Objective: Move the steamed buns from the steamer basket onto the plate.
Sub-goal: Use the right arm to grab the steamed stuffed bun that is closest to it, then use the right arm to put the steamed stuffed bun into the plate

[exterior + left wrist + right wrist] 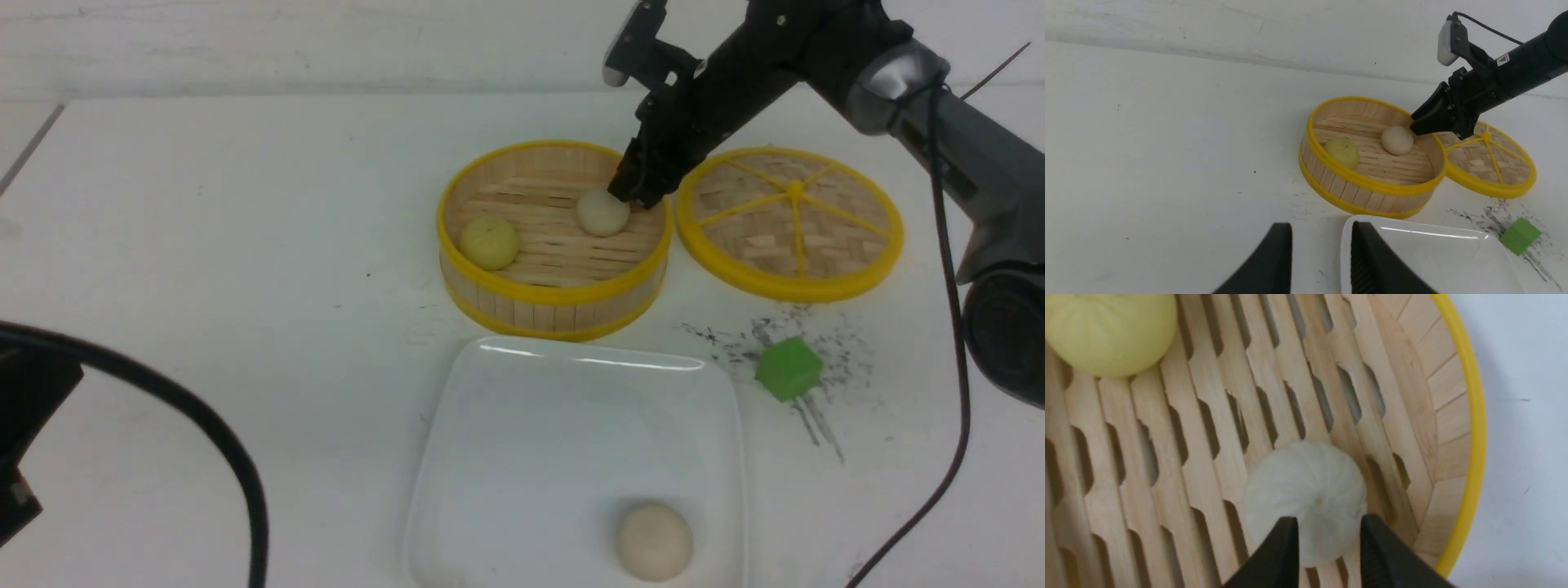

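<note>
Right wrist view: right gripper (1329,522) jaws parted just over cream-white bun (1306,486) in steamer basket (1474,416) (nothing gripped); left gripper (1321,226) likewise parted, empty, held up at far left.

Work surface: white matte table (204,245), filling most of the front view. Its far side meets a white wall (326,41) along a faint grey seam (326,94); the wall paint looks slightly streaked. The table's left edge (31,149) shows as a thin dark diagonal line at far left. Black scuff marks (739,339) are smeared on the tabletop, right of centre; small dark specks (367,274) are scattered elsewhere. Lighting is even and diffuse, shadows soft.
</note>
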`<state>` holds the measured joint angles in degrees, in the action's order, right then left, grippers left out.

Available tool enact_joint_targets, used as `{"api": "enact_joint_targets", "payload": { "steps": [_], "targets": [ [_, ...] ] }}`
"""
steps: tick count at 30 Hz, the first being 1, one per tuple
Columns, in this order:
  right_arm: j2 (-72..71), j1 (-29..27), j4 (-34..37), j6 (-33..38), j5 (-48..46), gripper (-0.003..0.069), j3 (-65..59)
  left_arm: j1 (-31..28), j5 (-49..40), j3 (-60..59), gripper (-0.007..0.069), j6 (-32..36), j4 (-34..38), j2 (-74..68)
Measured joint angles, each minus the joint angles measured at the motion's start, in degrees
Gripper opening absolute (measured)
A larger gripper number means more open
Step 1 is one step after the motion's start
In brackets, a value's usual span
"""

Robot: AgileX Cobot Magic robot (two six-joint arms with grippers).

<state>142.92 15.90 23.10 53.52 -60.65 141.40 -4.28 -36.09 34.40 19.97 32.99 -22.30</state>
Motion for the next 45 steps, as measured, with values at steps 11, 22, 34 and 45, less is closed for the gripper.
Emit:
{"api": "enact_joint_targets", "payload": {
  "steps": [11,22,34,45],
  "targets": [
    [0.6,0.0,4.5,0.6,-0.4,0.0240,0.0,0.0,0.0,0.0,0.0239,0.0,0.0,-0.1],
    [3.7,0.0,4.7,0.6,0.1,0.0176,0.1,0.0,0.2,0.0,0.0239,0.1,0.0,-0.1],
    [3.8,0.0,2.7,-1.5,-3.9,0.0010,7.3,0.0,0.5,0.0,0.0239,0.1,0.0,-0.1],
    [-7.5,-4.7,-0.2,-20.5,-11.3,0.0011,18.9,0.0,1.0,0.0,0.0239,0.1,0.1,-0.1]
  ]
}}
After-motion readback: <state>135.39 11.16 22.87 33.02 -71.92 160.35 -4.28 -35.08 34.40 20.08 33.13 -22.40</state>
